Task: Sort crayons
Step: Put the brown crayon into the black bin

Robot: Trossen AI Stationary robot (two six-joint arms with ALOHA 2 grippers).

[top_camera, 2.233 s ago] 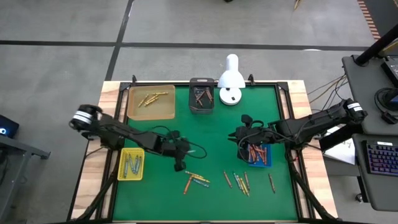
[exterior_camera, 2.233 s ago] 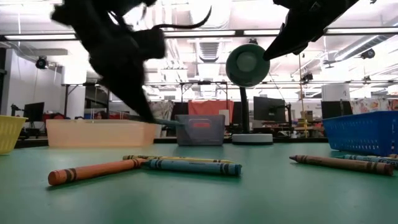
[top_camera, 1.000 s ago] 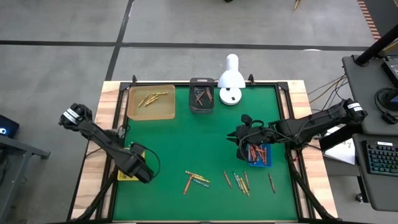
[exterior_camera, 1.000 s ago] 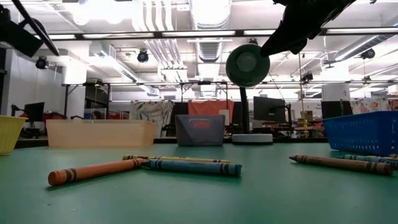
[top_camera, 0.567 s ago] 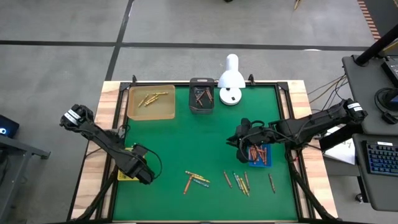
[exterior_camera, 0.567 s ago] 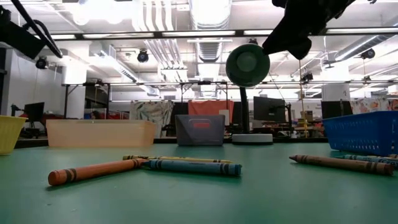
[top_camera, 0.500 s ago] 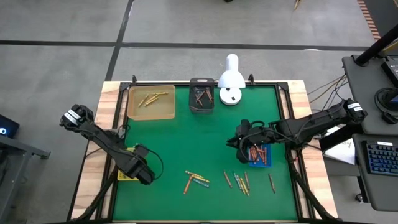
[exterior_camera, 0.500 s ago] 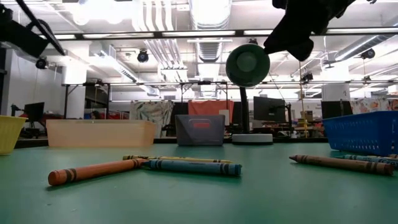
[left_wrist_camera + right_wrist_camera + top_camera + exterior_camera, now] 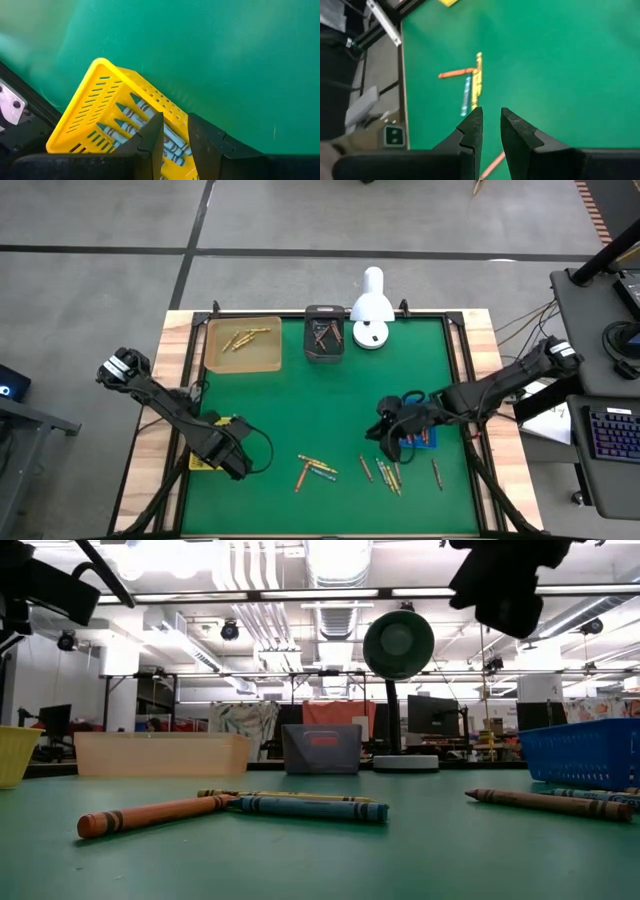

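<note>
Loose crayons lie flat on the green mat near its front edge: an orange, yellow and blue group (image 9: 315, 468) and several more to its right (image 9: 387, 471). The low view shows the orange crayon (image 9: 150, 814) and the blue one (image 9: 310, 807). My left gripper (image 9: 235, 457) hangs open, pointing down, over the yellow tray (image 9: 95, 100), which holds blue crayons (image 9: 125, 122); nothing is between its fingers (image 9: 175, 117). My right gripper (image 9: 383, 432) hovers open and empty (image 9: 491, 111) just left of the blue tray (image 9: 418, 432), slanting down toward the orange-yellow-blue group (image 9: 470, 80).
A tan tray (image 9: 243, 343) with yellow crayons and a dark grey tray (image 9: 324, 335) with brown ones stand at the far edge, beside a white lamp (image 9: 371, 308). The blue tray holds orange-red crayons. The mat's middle is bare. Black frame rails border the mat.
My right gripper has moved from above the blue tray's left side toward the table's near edge, closer to the loose crayons, and has rolled as it went. My left gripper has stayed over the yellow tray, and its wrist has turned a good way.
</note>
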